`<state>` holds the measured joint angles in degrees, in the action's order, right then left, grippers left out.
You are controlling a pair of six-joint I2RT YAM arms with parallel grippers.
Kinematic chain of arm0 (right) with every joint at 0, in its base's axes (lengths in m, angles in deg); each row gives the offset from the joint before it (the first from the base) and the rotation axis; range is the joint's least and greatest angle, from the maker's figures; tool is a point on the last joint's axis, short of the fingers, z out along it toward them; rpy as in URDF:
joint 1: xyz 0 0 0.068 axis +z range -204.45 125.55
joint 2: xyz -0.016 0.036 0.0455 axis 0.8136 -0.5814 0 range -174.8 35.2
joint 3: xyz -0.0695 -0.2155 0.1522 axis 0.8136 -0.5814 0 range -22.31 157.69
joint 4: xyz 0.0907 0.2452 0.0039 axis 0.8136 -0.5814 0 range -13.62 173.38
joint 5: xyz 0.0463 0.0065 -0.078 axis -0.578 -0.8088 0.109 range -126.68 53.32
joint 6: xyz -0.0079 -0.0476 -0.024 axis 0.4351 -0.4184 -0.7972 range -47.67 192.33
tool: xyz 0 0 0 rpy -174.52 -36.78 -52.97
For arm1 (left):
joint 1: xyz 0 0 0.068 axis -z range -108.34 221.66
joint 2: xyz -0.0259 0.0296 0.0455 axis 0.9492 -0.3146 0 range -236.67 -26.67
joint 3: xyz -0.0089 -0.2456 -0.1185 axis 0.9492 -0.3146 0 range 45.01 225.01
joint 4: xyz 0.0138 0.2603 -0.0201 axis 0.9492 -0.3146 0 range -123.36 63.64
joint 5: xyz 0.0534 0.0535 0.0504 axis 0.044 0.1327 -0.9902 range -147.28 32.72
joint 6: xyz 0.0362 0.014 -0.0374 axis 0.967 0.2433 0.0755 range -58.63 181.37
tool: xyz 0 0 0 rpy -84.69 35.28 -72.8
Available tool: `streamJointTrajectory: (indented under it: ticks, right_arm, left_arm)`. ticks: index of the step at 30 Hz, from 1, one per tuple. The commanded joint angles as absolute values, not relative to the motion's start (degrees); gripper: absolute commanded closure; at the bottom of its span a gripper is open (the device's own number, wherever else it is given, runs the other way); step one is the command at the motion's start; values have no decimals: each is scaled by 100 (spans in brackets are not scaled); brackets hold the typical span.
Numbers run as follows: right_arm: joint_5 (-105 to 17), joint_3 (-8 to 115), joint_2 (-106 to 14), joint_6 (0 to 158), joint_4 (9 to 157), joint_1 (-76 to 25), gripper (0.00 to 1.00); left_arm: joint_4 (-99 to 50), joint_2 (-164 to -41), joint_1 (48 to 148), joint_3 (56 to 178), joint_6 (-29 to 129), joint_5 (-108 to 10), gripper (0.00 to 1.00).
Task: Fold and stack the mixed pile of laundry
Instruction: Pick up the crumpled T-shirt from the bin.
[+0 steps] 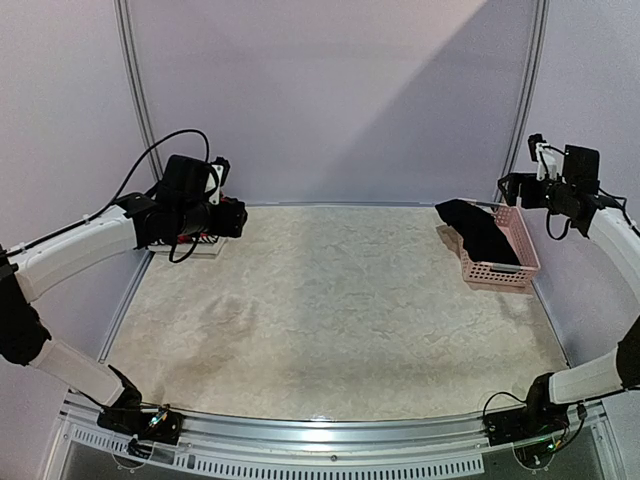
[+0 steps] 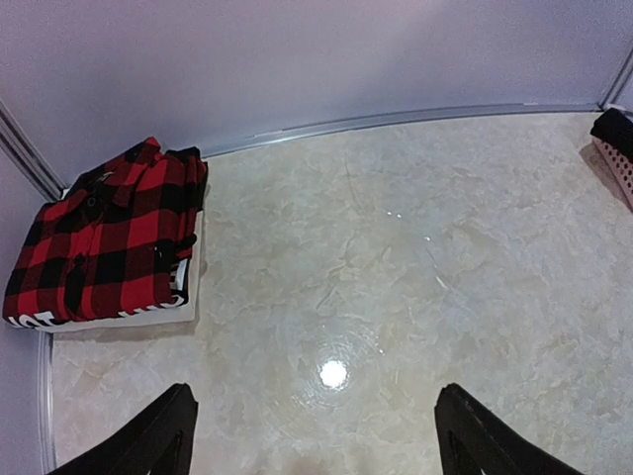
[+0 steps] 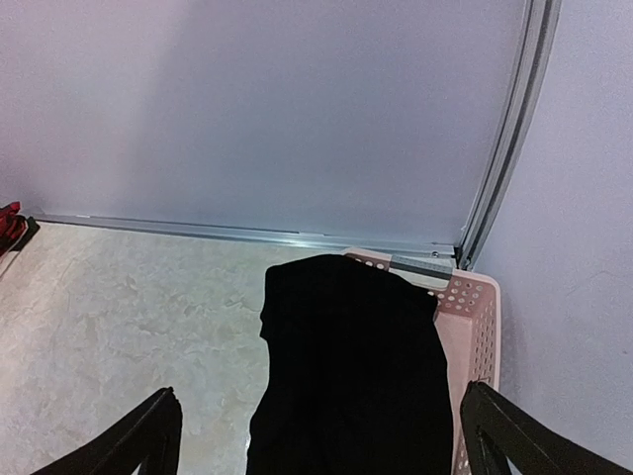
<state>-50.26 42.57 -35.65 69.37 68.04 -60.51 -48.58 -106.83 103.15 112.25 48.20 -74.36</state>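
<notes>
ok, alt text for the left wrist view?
A folded red-and-black plaid shirt lies on another folded piece in the far left corner of the table. The left pincer hangs open and empty above it; a pink basket edge shows far right.

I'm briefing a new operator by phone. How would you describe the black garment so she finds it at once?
Go to the far right corner of the table, where a pink perforated basket stands. The black garment lies draped over its left rim. It is plain and loose, unlike the folded red-and-black plaid shirt at far left.
</notes>
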Motion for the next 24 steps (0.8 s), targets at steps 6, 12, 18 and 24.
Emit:
streamJointTrajectory:
  ticks: [6, 12, 18, 24]
  right_arm:
    - [-5196, 6266, -5330, 6215, 5459, -5727, 5]
    - [-4193, 7822, -7006, 6127, 4448, -5234, 19]
    - [-3829, 8472, -7939, 6252, 4113, -5143, 31]
    - [-3901, 8615, -8439, 6254, 3953, -5141, 42]
  left_arm:
    - [-5039, -10786, 10566, 11412, 4921, -7249, 15]
    - [-5108, -10867, 10712, 11470, 5020, -7300, 15]
    - [-5112, -10913, 10769, 11461, 5076, -7396, 15]
    - [-5148, -10979, 10779, 11486, 5088, -7413, 15]
